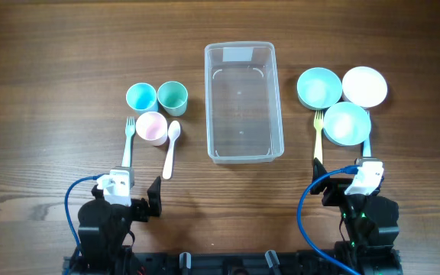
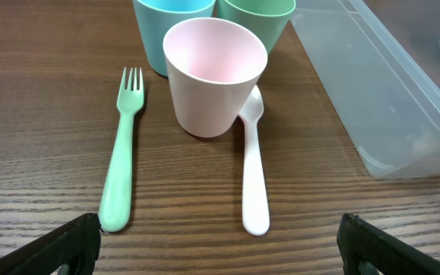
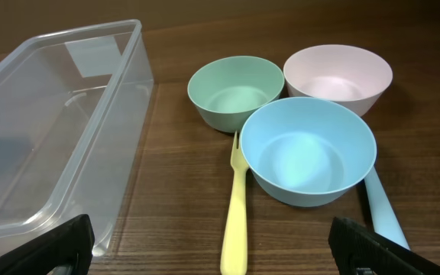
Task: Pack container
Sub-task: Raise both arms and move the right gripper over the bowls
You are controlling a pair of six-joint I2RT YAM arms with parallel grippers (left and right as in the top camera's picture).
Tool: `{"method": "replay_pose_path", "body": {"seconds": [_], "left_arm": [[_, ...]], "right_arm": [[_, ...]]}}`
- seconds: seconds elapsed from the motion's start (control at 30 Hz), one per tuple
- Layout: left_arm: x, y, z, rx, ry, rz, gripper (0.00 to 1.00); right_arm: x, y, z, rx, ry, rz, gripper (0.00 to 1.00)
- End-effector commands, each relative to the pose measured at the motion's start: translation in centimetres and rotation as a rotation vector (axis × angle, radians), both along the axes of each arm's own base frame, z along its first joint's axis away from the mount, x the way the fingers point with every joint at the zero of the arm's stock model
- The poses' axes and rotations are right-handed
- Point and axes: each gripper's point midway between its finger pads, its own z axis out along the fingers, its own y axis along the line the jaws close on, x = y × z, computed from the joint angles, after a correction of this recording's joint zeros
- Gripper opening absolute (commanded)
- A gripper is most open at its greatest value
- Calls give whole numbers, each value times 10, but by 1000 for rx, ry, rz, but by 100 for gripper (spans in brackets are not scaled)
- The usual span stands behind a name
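Note:
The clear container (image 1: 243, 145) stands empty at the table's middle; it also shows in the left wrist view (image 2: 403, 107) and the right wrist view (image 3: 52, 130). Left of it are a blue cup (image 1: 140, 97), a green cup (image 1: 173, 96), a pink cup (image 1: 151, 127), a green fork (image 1: 127, 141) and a white spoon (image 1: 170, 149). Right of it are a green bowl (image 1: 318, 87), a pink bowl (image 1: 365, 85), a blue bowl (image 1: 347, 123), a yellow fork (image 1: 318, 136) and a light blue utensil handle (image 3: 384, 214). My left gripper (image 2: 220, 252) and right gripper (image 3: 220, 252) are open and empty, near the front edge.
The cups and cutlery lie just ahead of the left gripper, the pink cup (image 2: 214, 76) touching the white spoon (image 2: 254, 164). The blue bowl (image 3: 308, 156) sits between the yellow fork (image 3: 237, 206) and the light blue handle. Blue cables loop by both arm bases.

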Motion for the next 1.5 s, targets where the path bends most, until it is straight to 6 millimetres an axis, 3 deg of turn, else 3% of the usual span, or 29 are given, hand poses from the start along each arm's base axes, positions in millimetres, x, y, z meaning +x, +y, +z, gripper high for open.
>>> {"method": "replay_pose_path", "body": {"seconds": [0.0,0.57,0.67,0.7,0.77,0.8,0.87,0.97,1.07,1.17,1.3,1.47], "left_arm": [[0,-2,-3,6,-3,-19,100],[0,-2,-3,8,-3,-19,100],[5,18,1,64,-29,80,100],[9,20,7,69,-57,97,100],[11,4,15,22,-90,16,100],[14,1,24,10,-129,-2,100],[18,-21,49,-48,-231,-118,100],[19,-26,82,-212,-287,-84,100],[20,-20,115,-220,-312,-44,100],[31,-19,134,-256,-237,-13,100],[73,-13,174,-218,-30,51,100],[109,-3,213,-137,108,56,100]], "right_arm": [[0,-2,-1,-12,-1,-10,100],[0,-2,-1,-12,-1,-9,100],[4,-2,10,-5,-48,-13,100],[7,4,20,80,-87,-1,100],[6,27,29,396,-73,36,100],[5,28,29,598,-35,-25,100],[3,28,18,817,44,-125,100],[3,44,36,640,-27,67,100],[1,59,52,567,3,175,100],[10,61,68,453,73,209,100],[54,61,120,345,214,211,100],[100,38,157,168,391,120,100]]}}
